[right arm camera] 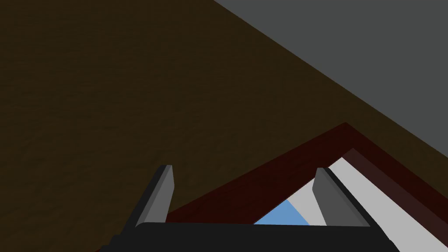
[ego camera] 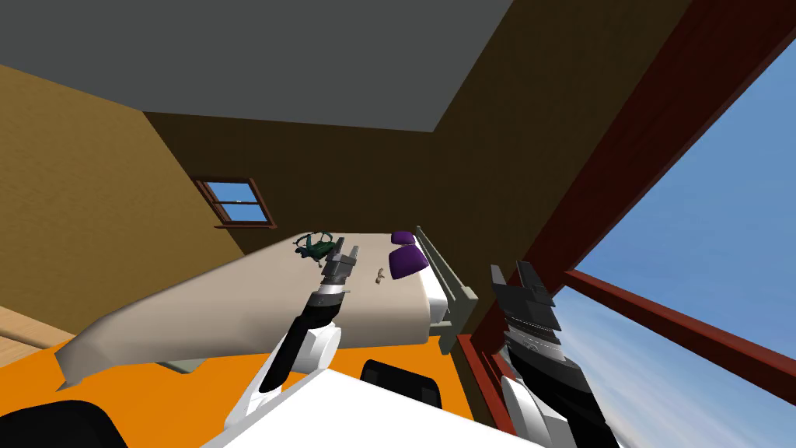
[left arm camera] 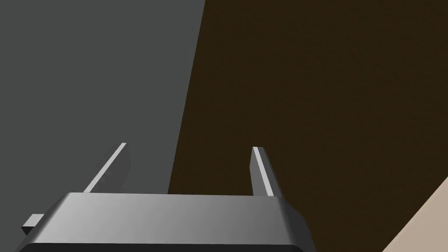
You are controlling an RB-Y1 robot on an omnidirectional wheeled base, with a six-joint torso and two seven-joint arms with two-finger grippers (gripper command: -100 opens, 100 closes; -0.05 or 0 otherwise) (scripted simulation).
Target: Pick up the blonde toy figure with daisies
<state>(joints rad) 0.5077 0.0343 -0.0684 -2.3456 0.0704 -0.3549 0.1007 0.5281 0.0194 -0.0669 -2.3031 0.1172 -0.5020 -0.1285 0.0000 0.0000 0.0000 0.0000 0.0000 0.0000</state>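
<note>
Stood by a bed (ego camera: 218, 303) with a pale beige cover, on an orange floor (ego camera: 155, 381). Saw the toy figure (ego camera: 379, 275) lying on the cover near the head end, very small and tan, too small to make out hair or flowers. Found it just beside the big purple pillow (ego camera: 407, 262), with a smaller purple pillow (ego camera: 402, 237) farther back by the grey headboard (ego camera: 449, 280). Spotted a dark green thing (ego camera: 315, 246) on the far part of the bed too, too tangled to name.

Held the left gripper (ego camera: 347, 249) up over the cover, between the green thing and the toy figure, still well short of the toy figure. Had its two fingers (left arm camera: 262, 170) spread wide apart with nothing between them.

Held the right gripper (ego camera: 511, 270) off to the side of the bed, up by the dark red window frame (ego camera: 661, 132). Had those fingers (right arm camera: 159, 197) spread wide apart as well, holding nothing.
</note>
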